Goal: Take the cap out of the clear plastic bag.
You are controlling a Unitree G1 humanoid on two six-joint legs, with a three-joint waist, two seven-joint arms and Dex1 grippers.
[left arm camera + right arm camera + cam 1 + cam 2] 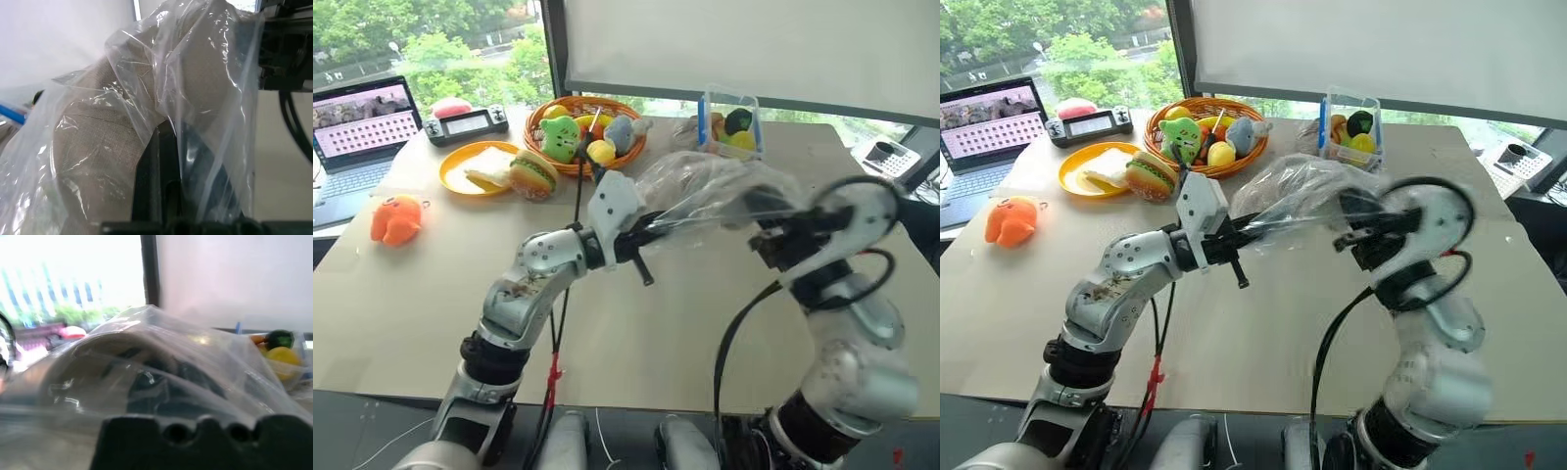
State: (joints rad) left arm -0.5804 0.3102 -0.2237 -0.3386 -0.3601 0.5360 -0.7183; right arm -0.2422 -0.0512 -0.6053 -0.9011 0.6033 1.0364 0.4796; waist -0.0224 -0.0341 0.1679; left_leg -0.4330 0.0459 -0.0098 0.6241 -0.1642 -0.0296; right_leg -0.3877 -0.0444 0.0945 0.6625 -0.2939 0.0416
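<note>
Up over the table [431, 294], both grippers, left [651, 233] and right [759, 220], pinch the bag [705, 191] with the cap [93, 147] inside, while a fruit basket [563, 162] and clear box [731, 125] sit far behind.

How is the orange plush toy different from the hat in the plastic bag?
The orange plush toy lies bare on the beige table; the grey-beige fabric cap is wrapped in the clear crinkly plastic bag, held up in the air. The toy is bright, the cap dull. Both look soft.

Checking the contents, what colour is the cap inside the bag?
Grey-beige cap, clearest in left wrist view.
</note>
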